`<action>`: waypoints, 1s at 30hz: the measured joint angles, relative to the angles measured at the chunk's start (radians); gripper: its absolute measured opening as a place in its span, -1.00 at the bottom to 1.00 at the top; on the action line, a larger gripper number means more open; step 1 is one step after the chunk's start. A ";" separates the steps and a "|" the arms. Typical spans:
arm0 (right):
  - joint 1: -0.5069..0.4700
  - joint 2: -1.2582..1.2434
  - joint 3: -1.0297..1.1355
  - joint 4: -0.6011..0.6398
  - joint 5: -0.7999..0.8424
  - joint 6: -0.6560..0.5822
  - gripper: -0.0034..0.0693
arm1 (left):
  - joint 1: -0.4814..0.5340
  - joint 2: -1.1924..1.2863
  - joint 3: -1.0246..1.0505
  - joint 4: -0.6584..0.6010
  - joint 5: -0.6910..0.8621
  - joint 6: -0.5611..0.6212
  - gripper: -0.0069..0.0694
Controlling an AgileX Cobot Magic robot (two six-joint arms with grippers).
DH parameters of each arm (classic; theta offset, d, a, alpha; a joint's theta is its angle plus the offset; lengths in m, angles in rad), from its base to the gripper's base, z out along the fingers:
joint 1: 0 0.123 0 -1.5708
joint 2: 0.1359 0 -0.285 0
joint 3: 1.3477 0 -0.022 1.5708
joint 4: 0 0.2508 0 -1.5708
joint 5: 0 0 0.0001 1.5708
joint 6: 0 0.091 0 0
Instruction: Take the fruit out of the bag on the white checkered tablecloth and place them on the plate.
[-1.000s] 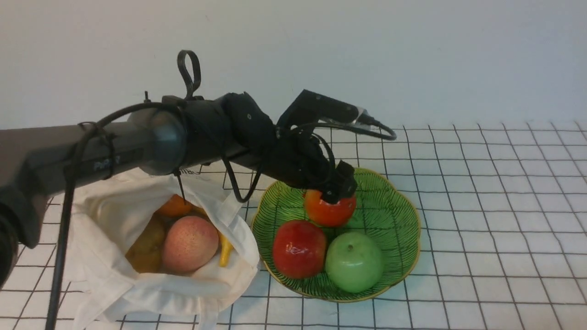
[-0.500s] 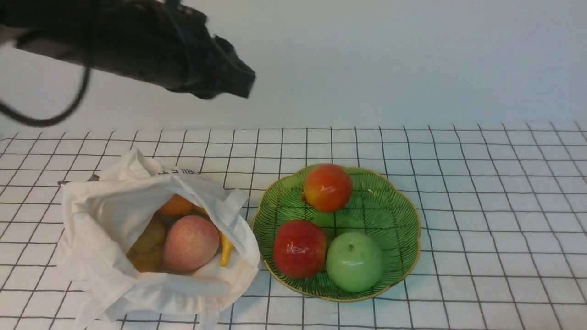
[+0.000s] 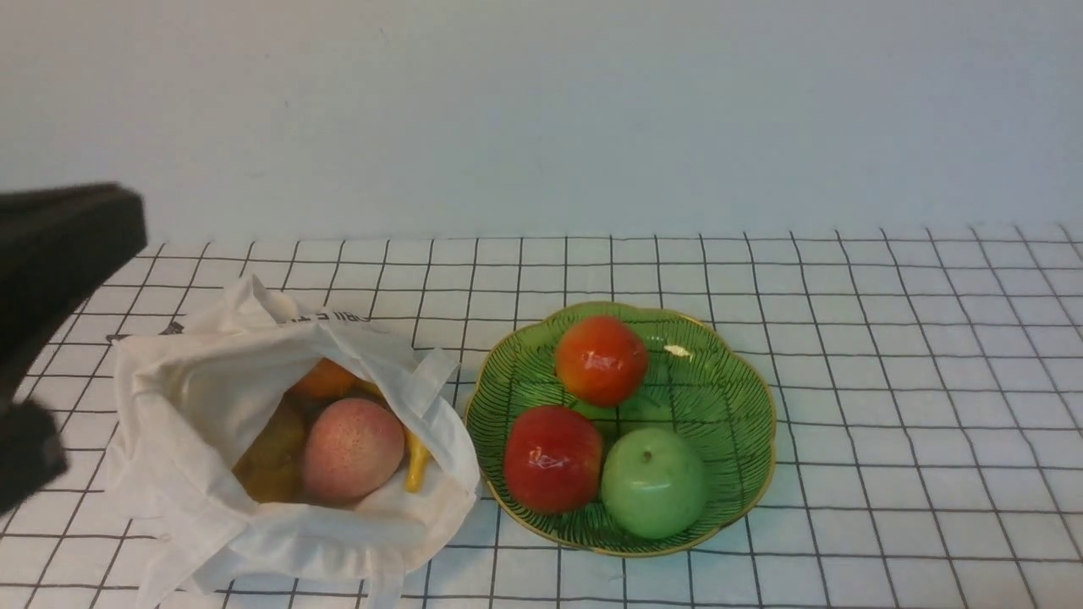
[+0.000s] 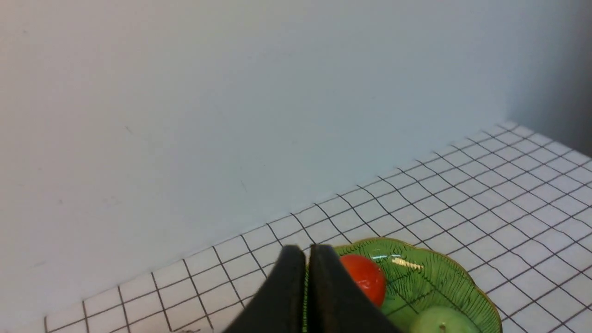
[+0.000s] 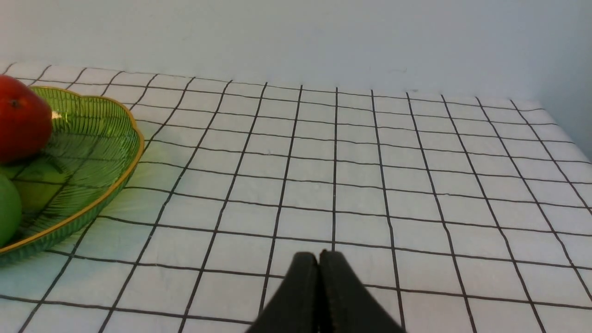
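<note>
Showing the orange-red round fruit point(image 3: 601, 361) sitting at the far side of the plate point(image 3: 736, 397), free of both arms, just behind a red apple point(image 3: 552, 459) and a green apple point(image 3: 653, 482) lying side by side at the near side. Showing the plate resting on the white checkered tablecloth point(image 3: 888, 381), just to the right of the bag point(image 3: 186, 474), with its rim nearly meeting the bag's cloth. Showing the bag lying slumped, its mouth gaping toward the front camera and holding a peach point(image 3: 352, 451) foremost, a small orange point(image 3: 323, 381) behind it, a pear point(image 3: 271, 457) partly hidden to the left and a banana point(image 3: 416, 463) tucked against the right edge. Showing a flat strap point(image 3: 431, 376) folding out toward the plate. Catching a blurred dark part of the left arm point(image 3: 51, 254) at the left edge of the front view, beside the bag. Showing the left fingers point(image 4: 323, 286) pressing together with only a hairline gap, gripping nothing, hanging high above the cloth short of the plate. Showing the right fingers point(image 5: 335, 286) likewise pressing together and empty, hovering low over bare squares of tablecloth to the right of the plate, outside the front view.
</note>
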 joint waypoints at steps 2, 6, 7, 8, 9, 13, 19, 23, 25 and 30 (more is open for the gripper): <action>0.000 0.000 0.000 0.000 0.000 0.000 -0.94 | 0.000 -0.112 0.064 0.000 -0.001 0.000 -0.84; 0.000 0.000 0.000 0.000 0.000 0.000 -0.94 | 0.000 -0.363 0.157 -0.001 0.002 0.000 -0.84; 0.000 0.000 0.000 0.000 0.000 0.000 -0.94 | 0.000 -0.430 0.177 -0.002 0.001 0.000 -0.84; 0.000 0.000 0.000 0.000 0.000 0.000 -0.94 | 0.000 -0.455 0.181 -0.002 0.001 0.000 -0.84; 0.000 0.000 0.000 0.000 -0.002 0.000 -0.94 | 0.000 -0.526 0.215 0.004 -0.001 0.000 -0.84; -0.002 0.000 0.000 0.005 -0.003 0.000 -0.94 | 0.002 -0.526 0.251 0.049 -0.015 -0.010 -0.84; -0.003 0.000 0.000 0.006 -0.003 0.000 -0.94 | 0.005 -0.453 0.263 0.107 -0.042 -0.063 -0.84; -0.003 0.000 0.000 0.006 -0.003 0.000 -0.94 | 0.020 -0.434 0.273 0.203 -0.052 -0.182 -0.84; -0.003 0.000 0.000 0.006 -0.003 0.000 -0.94 | 0.057 -0.445 0.300 0.284 -0.065 -0.279 -0.84; -0.003 0.000 0.000 0.006 -0.003 0.000 -0.94 | 0.173 -0.505 0.442 0.459 -0.072 -0.473 -0.84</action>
